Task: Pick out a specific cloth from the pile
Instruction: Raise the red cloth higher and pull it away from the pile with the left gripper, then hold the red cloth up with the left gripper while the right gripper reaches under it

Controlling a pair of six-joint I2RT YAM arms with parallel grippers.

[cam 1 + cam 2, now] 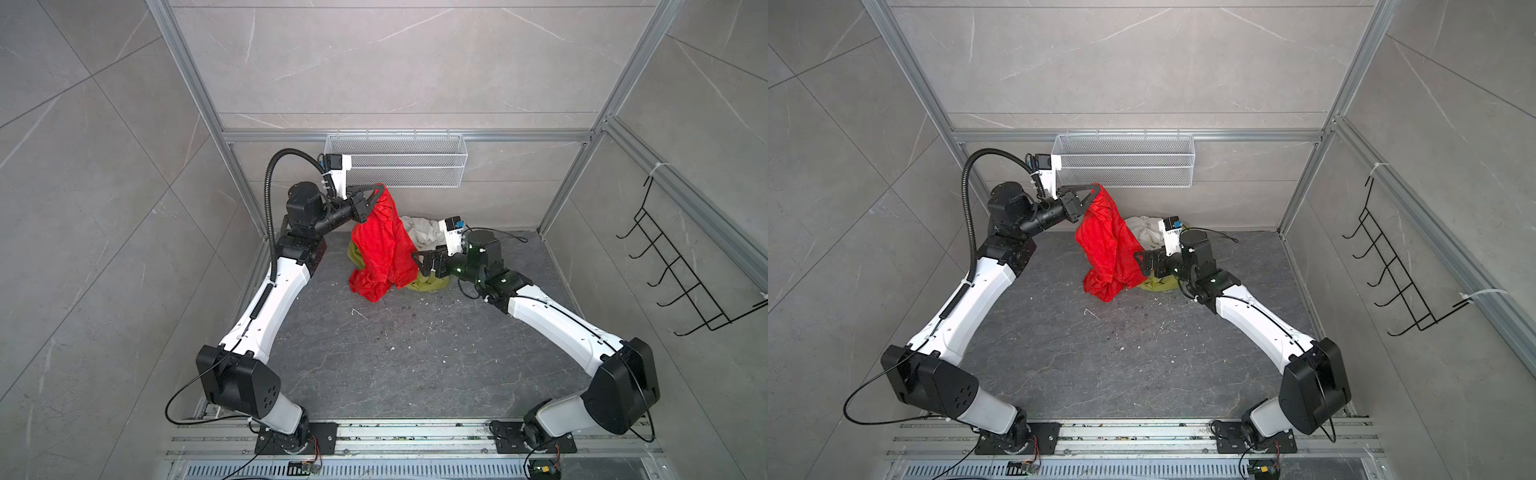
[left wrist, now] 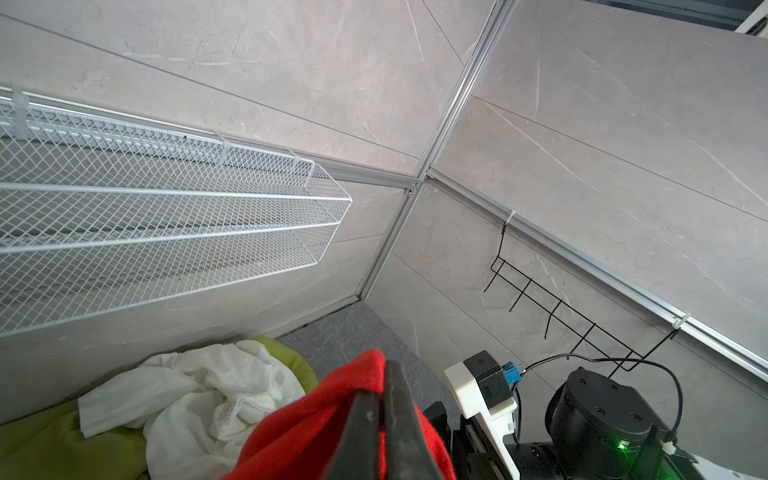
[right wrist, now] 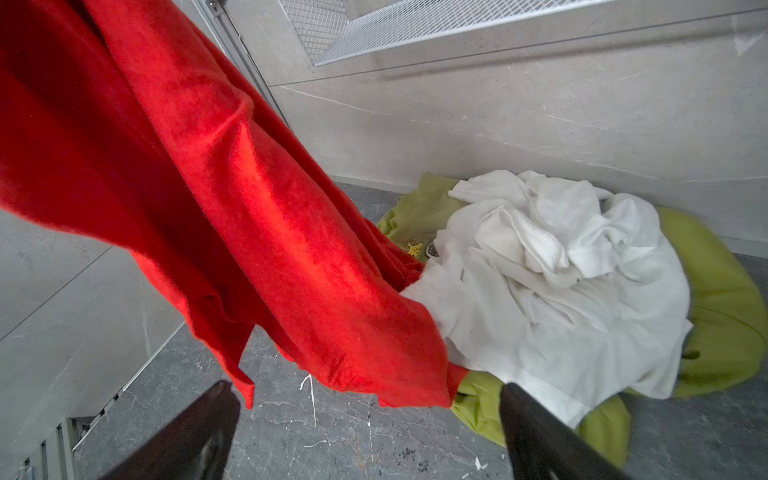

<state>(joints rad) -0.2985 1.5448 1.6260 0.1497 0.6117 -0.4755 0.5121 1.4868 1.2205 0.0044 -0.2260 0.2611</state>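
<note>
The red cloth [image 1: 382, 245] [image 1: 1108, 249] hangs in a long drape from my left gripper [image 1: 379, 192] [image 1: 1098, 189], which is shut on its top edge, raised near the back wall. In the left wrist view both black fingers [image 2: 395, 399] pinch the red fabric [image 2: 316, 415]. Its lower end still rests on the floor beside the pile. The pile holds a crumpled white cloth [image 1: 424, 235] [image 3: 561, 282] on an olive-green one [image 1: 428, 284] [image 3: 723, 299]. My right gripper [image 1: 417, 262] [image 3: 365, 388] is open, low beside the red cloth's [image 3: 249, 208] hanging hem, holding nothing.
A white mesh basket [image 1: 399, 162] [image 2: 166, 216] is fixed to the back wall just behind the left gripper. A black wire hook rack [image 1: 681, 274] hangs on the right wall. Aluminium frame posts [image 1: 249, 183] stand at the back corners. Small scraps litter the dark floor [image 1: 395, 340].
</note>
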